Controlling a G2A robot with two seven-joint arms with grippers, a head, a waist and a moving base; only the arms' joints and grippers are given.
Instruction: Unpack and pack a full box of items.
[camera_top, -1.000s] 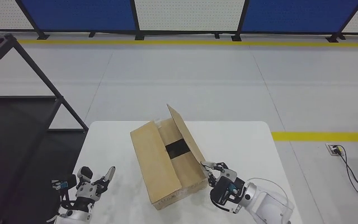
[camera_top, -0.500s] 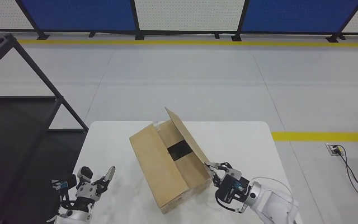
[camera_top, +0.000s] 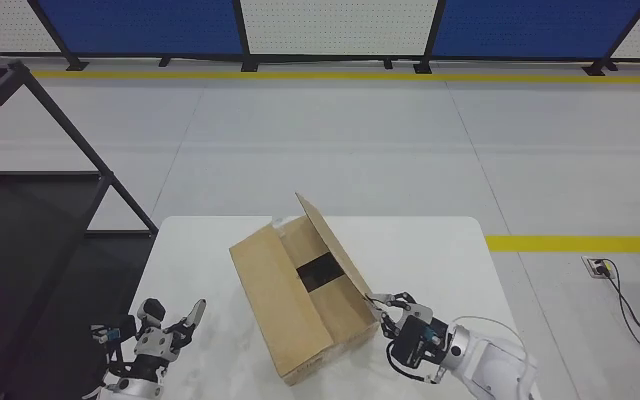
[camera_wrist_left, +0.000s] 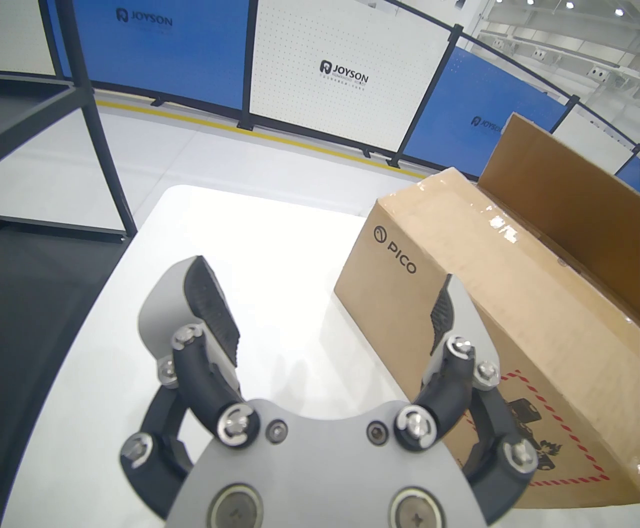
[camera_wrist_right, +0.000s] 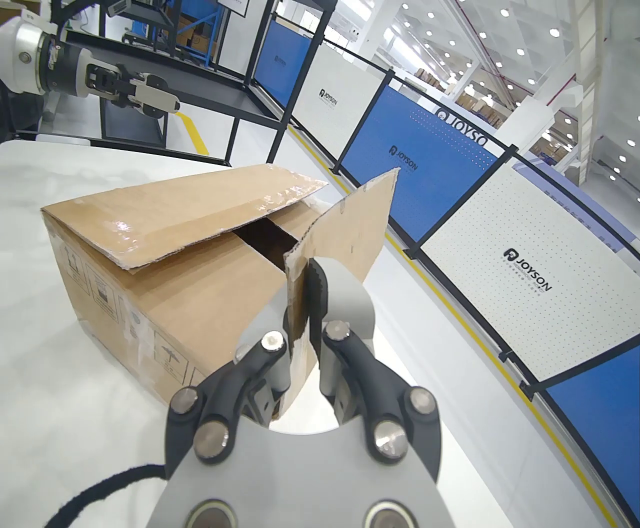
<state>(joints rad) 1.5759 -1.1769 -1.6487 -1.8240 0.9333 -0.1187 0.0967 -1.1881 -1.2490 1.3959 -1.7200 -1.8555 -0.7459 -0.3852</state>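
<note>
A brown cardboard box (camera_top: 290, 310) lies at an angle in the middle of the white table (camera_top: 200, 260). One top flap (camera_top: 335, 255) stands up, the other lies nearly flat, and a dark gap shows between them. My right gripper (camera_top: 378, 303) is at the box's near right corner, shut on the edge of the raised flap (camera_wrist_right: 350, 220); in the right wrist view the gripper (camera_wrist_right: 302, 285) pinches the cardboard. My left gripper (camera_top: 173, 308) hovers open at the table's near left, apart from the box (camera_wrist_left: 480, 300), with nothing in the gripper (camera_wrist_left: 325, 280).
A black metal rack (camera_top: 50, 200) stands off the table's left side. Bare table surface lies left of the box and along the far right. Blue and white partition panels (camera_top: 340, 25) line the floor beyond.
The right gripper has pulled the flap slightly toward the table's near right. The box has turned a little with it. The left gripper has stayed put.
</note>
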